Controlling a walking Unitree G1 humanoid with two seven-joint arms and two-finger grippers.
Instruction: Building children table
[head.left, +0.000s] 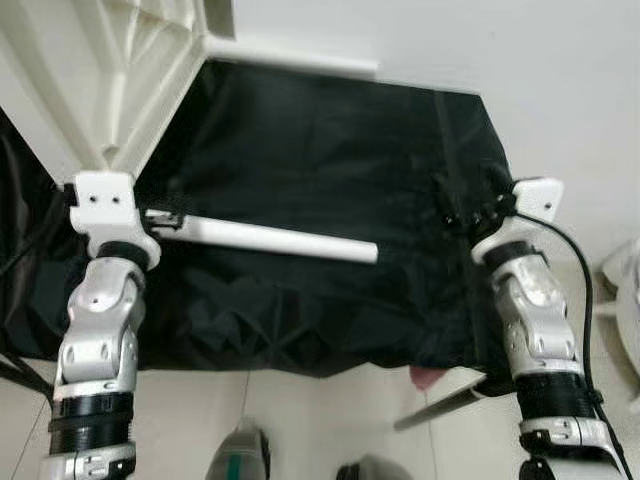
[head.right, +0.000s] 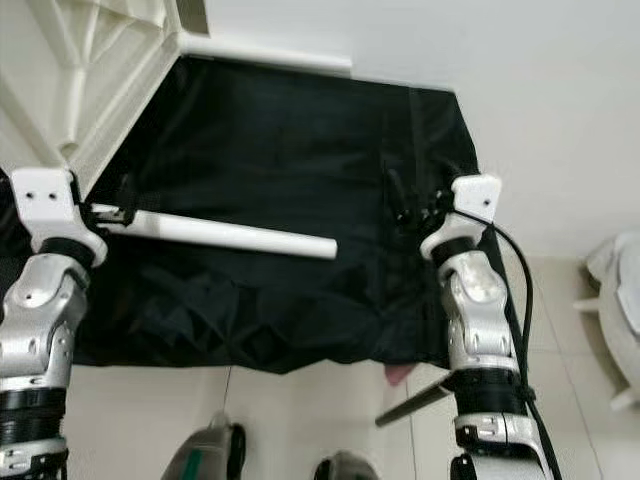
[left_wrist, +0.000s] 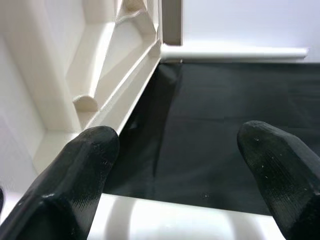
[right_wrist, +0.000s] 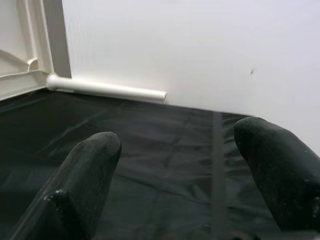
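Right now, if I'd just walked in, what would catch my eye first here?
Probably the white table leg lying across the black cloth, its near end at the left gripper. Next, the upturned white tabletop at far left, with another leg sticking out along the wall. The right gripper hovers open over the cloth.

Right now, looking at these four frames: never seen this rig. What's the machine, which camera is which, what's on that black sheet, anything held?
It is a humanoid robot with two silver arms, each ending in two long black fingers. The two wide pictures come from its head cameras, looking down; the two close ones look along each wrist's fingers.

Before it lies a black cloth on a pale floor. A white plastic tabletop stands tilted at the robot's left, underside ribs showing, with one white leg already attached at its corner, along the wall.

The left gripper is open at one end of a second white tube leg, which lies on the cloth; its fingers do not clamp it. The right gripper hovers open over the cloth, holding nothing.
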